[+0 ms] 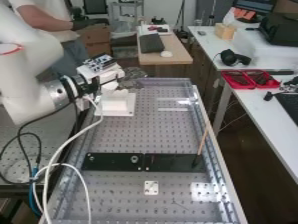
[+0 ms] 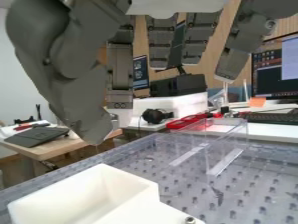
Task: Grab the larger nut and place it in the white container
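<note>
You are at the carrying stage: a small piece is already grasped. The robot hand [image 2: 120, 75] is mostly closed, with the small piece in its hold. It stands raised at the bench's far part, close to the white container [image 1: 116, 103].

A round metal piece [image 1: 134, 159] lies on the left-hand black plate [image 1: 110, 161] in the high view, near the seam with the second black plate [image 1: 174, 163]. A smaller piece [image 1: 91, 158] sits toward that first plate's outer end; its type cannot be confirmed.

Relative to the hand, the round piece is lower, well apart and toward the bench's near end, with the container much closer to the hand than that piece is.

Your next move calls for bringing the held piece over the white container, then opening the fingers to release it.
</note>
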